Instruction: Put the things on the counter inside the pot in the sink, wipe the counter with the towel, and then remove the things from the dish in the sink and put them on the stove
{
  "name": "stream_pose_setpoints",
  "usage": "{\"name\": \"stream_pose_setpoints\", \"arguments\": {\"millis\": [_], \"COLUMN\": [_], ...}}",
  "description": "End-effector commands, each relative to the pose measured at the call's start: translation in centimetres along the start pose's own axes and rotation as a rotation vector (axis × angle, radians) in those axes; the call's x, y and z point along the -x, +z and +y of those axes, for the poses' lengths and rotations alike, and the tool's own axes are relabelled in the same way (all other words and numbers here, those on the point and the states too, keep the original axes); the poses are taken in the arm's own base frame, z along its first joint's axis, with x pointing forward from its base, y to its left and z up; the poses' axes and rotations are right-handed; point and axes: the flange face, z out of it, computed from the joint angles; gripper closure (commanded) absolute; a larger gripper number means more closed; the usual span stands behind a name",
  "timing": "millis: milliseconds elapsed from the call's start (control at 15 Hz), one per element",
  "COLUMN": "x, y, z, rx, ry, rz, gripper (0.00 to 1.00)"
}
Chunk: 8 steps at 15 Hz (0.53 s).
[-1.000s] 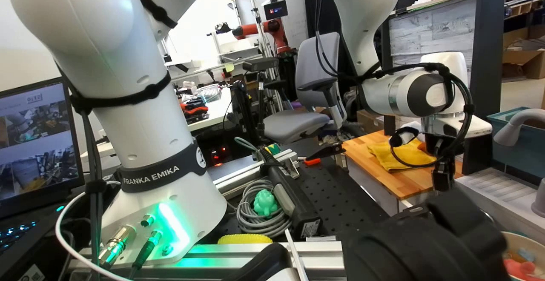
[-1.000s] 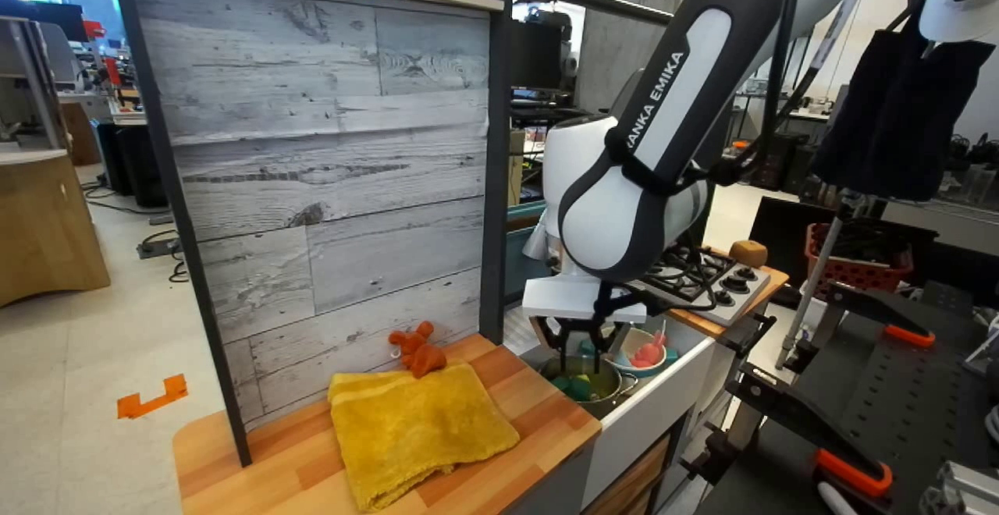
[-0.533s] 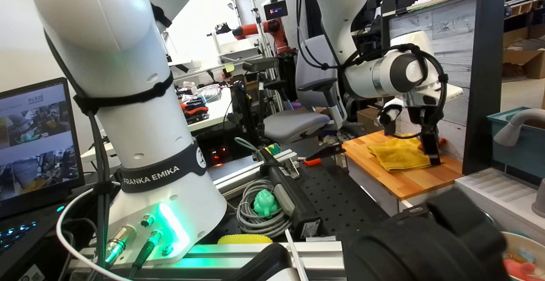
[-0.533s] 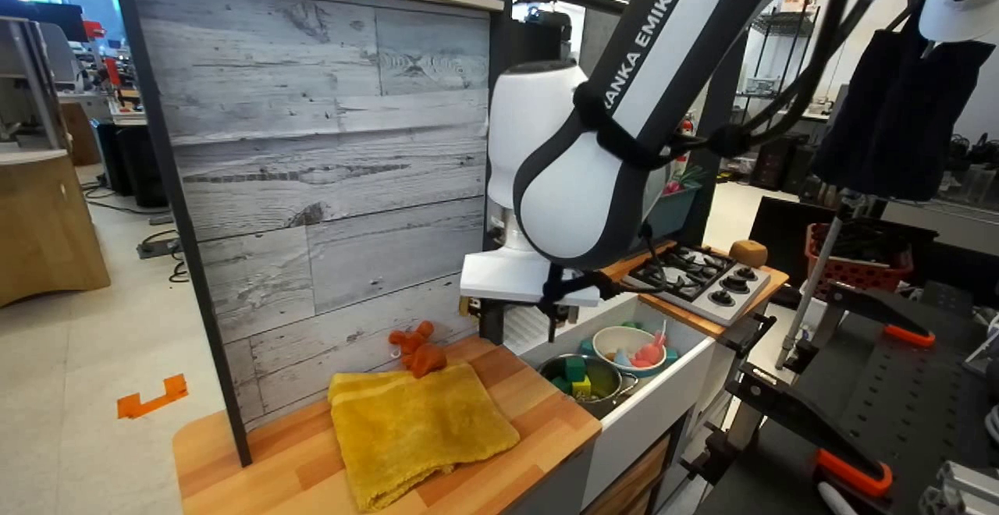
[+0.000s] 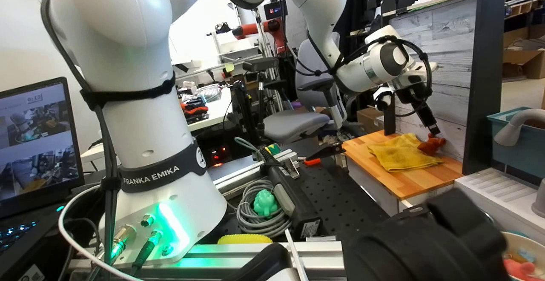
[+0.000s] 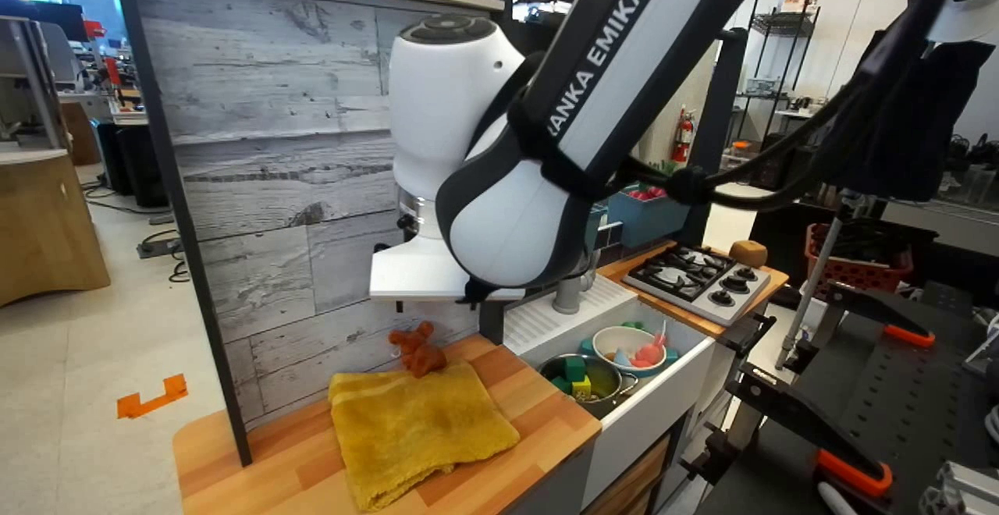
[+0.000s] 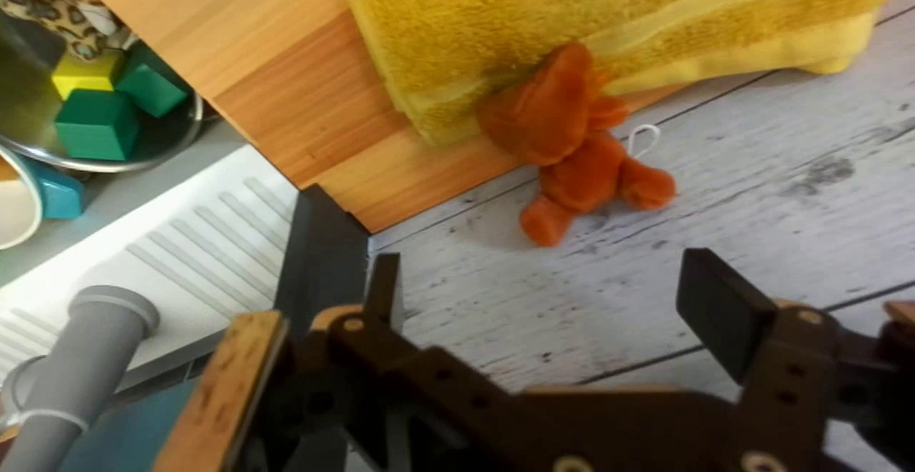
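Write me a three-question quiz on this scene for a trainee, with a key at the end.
1. Multiple choice: What colour is the plush toy at the edge of the towel on the counter?
A) Blue
B) Orange
C) Green

2. True or false: The gripper stands open, gripping nothing.

3. Fill in the blank: In the wrist view, the pot contains a yellow block and ____ green blocks.

Key: 1. B; 2. True; 3. two
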Motion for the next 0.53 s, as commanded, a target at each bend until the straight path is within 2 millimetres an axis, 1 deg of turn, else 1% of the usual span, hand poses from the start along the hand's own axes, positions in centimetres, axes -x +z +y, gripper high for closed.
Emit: {"name": "stream_pose_setpoints", "arguments": {"millis": [0, 67, 133, 200, 333, 400, 467], "x": [-0.4, -0.4, -0.3, -0.1, 0.4, 0.7, 0.9], "y": [2.0, 2.7, 3.2, 3.8, 4.7, 5.0, 5.2], "z": [-1.9, -2.1, -2.2, -2.4, -2.7, -3.0, -3.3], "rx": [-0.037, -0.041, -0.042, -0.04, -0.043, -0.053, -0.06], "ry": [-0.015, -0.014, -0.014, -0.017, -0.021, -0.019, -0.019], "rz": [0.011, 0.011, 0.009, 0.006, -0.014, -0.024, -0.032], "gripper": [0.08, 0.12, 0.12, 0.16, 0.21, 0.29, 0.26]}}
